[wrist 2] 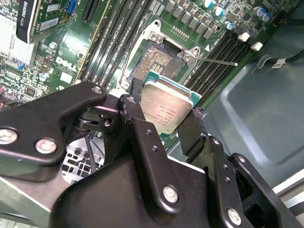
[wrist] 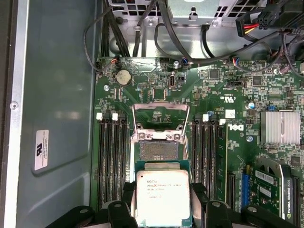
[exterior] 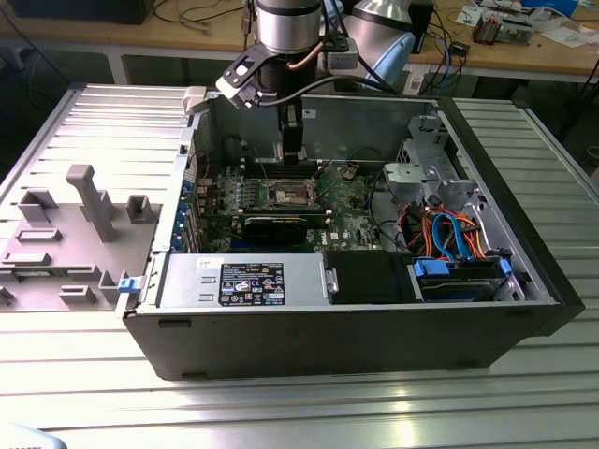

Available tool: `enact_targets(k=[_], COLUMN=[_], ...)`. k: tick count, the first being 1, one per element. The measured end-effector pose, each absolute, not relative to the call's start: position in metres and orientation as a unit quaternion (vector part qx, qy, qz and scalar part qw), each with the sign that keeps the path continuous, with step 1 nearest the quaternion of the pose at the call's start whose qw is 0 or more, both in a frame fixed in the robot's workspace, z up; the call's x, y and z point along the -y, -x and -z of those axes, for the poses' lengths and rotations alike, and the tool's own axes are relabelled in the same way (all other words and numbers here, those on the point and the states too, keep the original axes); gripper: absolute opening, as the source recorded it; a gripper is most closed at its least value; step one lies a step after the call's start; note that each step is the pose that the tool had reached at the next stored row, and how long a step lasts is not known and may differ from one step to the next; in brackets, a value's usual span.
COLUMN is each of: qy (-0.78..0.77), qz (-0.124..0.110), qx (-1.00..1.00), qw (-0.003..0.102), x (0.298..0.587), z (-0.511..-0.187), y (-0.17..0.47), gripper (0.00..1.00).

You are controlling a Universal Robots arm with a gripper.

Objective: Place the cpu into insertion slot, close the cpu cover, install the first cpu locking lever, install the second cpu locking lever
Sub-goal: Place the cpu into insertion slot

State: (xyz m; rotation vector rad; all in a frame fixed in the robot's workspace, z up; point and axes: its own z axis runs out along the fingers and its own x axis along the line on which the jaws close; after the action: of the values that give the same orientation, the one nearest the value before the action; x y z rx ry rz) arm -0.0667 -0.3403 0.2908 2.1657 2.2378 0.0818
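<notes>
The cpu [wrist: 163, 198] [wrist 2: 167, 108], a small square chip with a dull silver top, sits between the black fingers [wrist 2: 130, 107] of my gripper [wrist 2: 164, 115] [wrist: 163, 194], which is shut on its edges. It hangs just above and slightly short of the bare insertion slot [wrist: 159, 151] [wrist 2: 159, 59] on the green motherboard. The cpu cover [wrist: 160, 104], a thin silver frame, is swung open beyond the slot. A thin locking lever [wrist 2: 219, 61] sticks out beside the socket. In the exterior view my gripper [exterior: 292, 152] reaches down into the open computer case above the slot [exterior: 288, 194].
Black memory slots [wrist: 111, 161] flank the socket on both sides. A long black expansion card [exterior: 281, 224] and a silver heat sink [wrist: 280, 127] lie nearby. Cables [wrist: 142, 28] and the case wall [wrist: 57, 118] border the board. A grey fixture [exterior: 84, 201] stands outside the case.
</notes>
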Motion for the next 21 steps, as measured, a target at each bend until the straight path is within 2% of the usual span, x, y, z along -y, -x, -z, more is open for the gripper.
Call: enact_targets(k=[21], qy=[-0.695], qz=[-0.026], qx=[-0.718], qw=[0.013], x=[0.3403], z=[-0.2832], y=[0.0673], gripper=[0.55])
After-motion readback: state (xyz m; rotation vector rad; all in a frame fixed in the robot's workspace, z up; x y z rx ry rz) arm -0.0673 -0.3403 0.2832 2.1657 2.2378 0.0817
